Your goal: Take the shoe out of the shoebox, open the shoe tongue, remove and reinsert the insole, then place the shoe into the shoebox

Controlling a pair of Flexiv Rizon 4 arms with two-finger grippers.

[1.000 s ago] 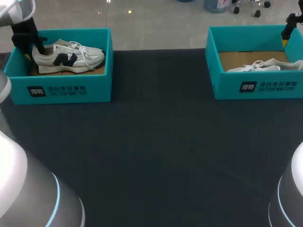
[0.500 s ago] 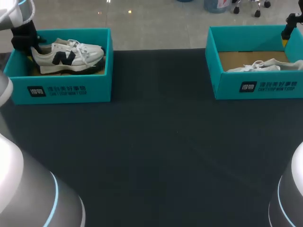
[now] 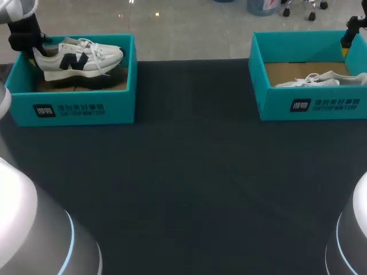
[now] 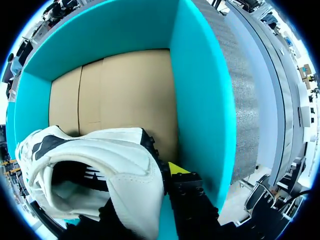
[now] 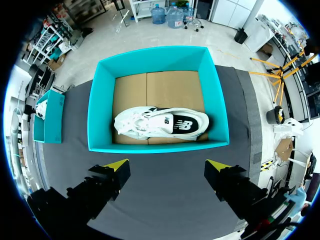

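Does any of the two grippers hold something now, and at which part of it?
The left gripper holds the white shoe by its heel, in the left shoebox. The right gripper is open and holds nothing.

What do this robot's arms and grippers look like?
The left arm and right arm have rounded white-grey shells, each with a thin light-blue ring. The left gripper and right gripper are black and blocky; their fingers end in bright yellow wedge-shaped tips.
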